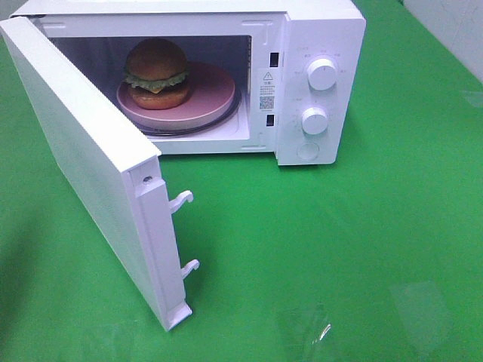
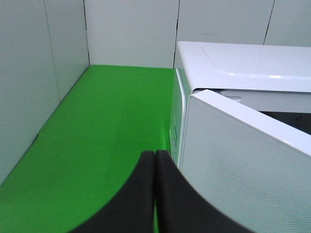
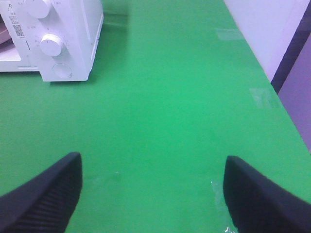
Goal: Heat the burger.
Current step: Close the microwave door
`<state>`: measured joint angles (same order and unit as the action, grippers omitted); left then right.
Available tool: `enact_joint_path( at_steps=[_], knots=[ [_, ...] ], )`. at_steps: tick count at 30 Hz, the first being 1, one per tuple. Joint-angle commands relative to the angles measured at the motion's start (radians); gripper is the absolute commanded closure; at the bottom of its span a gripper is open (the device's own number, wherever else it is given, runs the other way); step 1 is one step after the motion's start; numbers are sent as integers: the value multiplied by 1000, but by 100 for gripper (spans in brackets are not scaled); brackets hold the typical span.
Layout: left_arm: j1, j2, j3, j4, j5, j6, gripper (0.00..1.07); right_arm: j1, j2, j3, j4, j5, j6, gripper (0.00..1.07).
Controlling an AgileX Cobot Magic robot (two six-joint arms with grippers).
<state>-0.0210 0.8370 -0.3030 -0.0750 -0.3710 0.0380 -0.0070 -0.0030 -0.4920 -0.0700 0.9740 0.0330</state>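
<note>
The burger [image 1: 157,73] sits on a pink plate [image 1: 215,90] inside the microwave [image 1: 317,30]. The door [image 1: 75,151] hangs wide open. The left gripper [image 2: 154,160] is squeezed tight on nothing, close by the door's outside. The right gripper [image 3: 153,162] is spread wide over the green table [image 1: 339,249], holding nothing.

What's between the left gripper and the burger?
The microwave's open door. In the left wrist view the left gripper sits beside its outer face; the exterior high view shows the burger inside.
</note>
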Motion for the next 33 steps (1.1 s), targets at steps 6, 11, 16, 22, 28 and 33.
enact_joint_path(
  at_steps=[6,11,16,22,28,33],
  knots=[
    [-6,174,63,63,-273,-77,107,-4,-29,1,6,-11,-7,32],
    [-6,300,63,242,-368,-201,107,-4,-29,1,6,-11,-5,32],
    [-6,402,50,366,-446,-261,107,-4,-29,1,6,-11,-7,32],
    [-6,501,22,454,-497,-296,107,-4,-29,1,6,-11,-7,32],
    [-63,610,3,481,-596,-306,107,-4,-29,1,6,-11,-7,32],
    [-117,656,-6,438,-608,-281,107,-4,-29,1,6,-11,-7,32]
  ],
)
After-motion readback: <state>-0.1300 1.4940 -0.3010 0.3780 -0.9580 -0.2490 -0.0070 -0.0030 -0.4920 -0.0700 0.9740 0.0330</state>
